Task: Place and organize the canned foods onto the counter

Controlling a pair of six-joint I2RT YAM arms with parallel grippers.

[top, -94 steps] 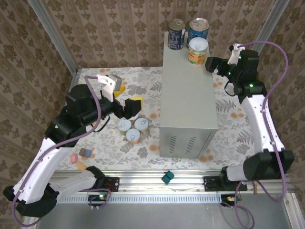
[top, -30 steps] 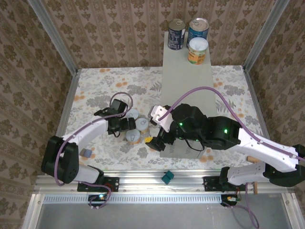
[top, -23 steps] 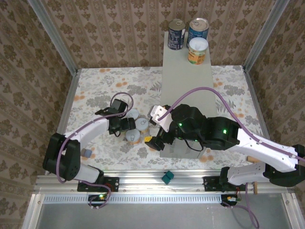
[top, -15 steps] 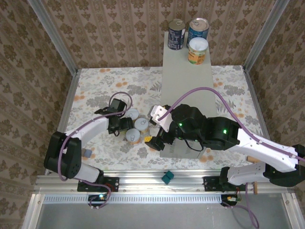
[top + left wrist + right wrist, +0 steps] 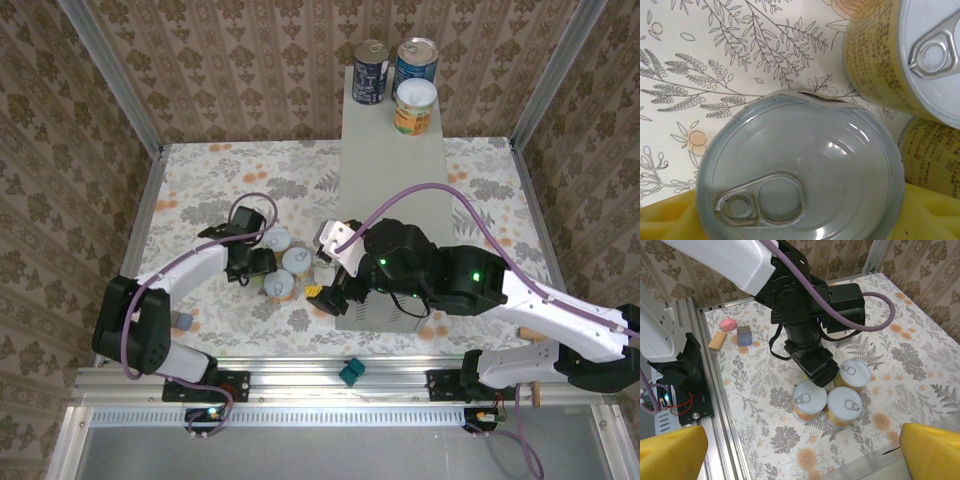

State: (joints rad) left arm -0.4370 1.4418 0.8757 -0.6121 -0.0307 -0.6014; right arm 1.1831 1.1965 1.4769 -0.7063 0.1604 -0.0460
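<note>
The left gripper (image 5: pixel 259 266) seems clenched on a short white-lidded tin with a yellow label (image 5: pixel 800 190), though the wrist view crops the contact. This tin stands on the floral floor (image 5: pixel 210 190) left of the tall light grey metal box (image 5: pixel 395 190), just beside three matching tins (image 5: pixel 880 65) (image 5: pixel 935 155). The right gripper (image 5: pixel 801 452) hangs released and empty at the box's near left corner. Two taller dark blue tins (image 5: pixel 370 70) (image 5: pixel 415 60) and another short yellow one (image 5: pixel 415 106) stand on its far end.

Top cam looks down from above the near edge. L wrist cam sits tight over short white-lidded metal tins (image 5: pixel 800 170); R wrist cam, farther off, shares them.
</note>
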